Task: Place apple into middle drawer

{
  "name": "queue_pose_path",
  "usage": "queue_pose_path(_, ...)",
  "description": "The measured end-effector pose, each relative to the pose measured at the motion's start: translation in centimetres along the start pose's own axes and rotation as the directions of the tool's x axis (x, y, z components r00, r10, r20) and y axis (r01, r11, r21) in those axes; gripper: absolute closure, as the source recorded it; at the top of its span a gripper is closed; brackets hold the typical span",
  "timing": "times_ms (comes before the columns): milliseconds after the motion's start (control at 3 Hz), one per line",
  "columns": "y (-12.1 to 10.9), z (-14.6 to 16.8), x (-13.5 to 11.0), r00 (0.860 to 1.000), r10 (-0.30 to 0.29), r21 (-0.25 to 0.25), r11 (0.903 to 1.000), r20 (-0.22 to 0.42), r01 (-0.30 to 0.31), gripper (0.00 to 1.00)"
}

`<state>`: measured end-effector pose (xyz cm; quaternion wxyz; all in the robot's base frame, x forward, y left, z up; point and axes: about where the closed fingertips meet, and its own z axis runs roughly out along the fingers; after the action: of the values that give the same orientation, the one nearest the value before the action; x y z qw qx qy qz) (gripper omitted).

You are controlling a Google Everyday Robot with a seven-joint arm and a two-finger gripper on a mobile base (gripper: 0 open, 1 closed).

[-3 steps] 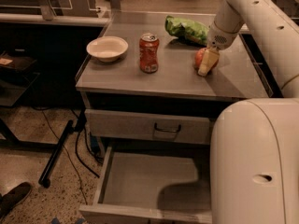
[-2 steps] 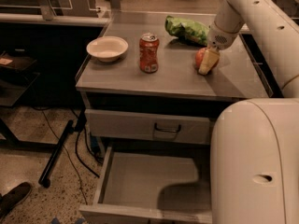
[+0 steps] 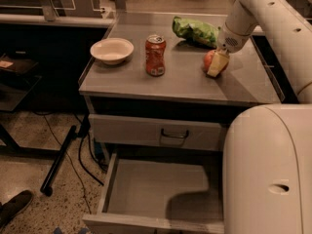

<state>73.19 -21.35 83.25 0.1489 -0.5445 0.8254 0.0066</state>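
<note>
The red-orange apple (image 3: 209, 59) rests on the grey counter top (image 3: 180, 82) at the right, just in front of a green bag. My gripper (image 3: 217, 62) comes down from the upper right and sits against the apple's right side, partly covering it. The middle drawer (image 3: 146, 186) is pulled open below the counter, and its bare grey floor shows. My own pale body hides the drawer's right part.
A red soda can (image 3: 155, 55) stands mid-counter and a white bowl (image 3: 111, 50) to its left. The green bag (image 3: 195, 30) lies at the back. A shut drawer front with a dark loop handle (image 3: 174, 133) is above the open drawer. Black cables and a pole (image 3: 61, 160) cross the floor on the left.
</note>
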Motion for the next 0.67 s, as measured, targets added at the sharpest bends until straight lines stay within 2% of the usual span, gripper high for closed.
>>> queue_pose_path(333,1.6,-2.1,1.2,0.998,0.058,0.0,0.9983,0.033,-0.058,1.0)
queue_pose_path(667,6.8,-3.7,3.4,0.994,0.107,-0.047,0.9933,0.022,-0.106,1.0)
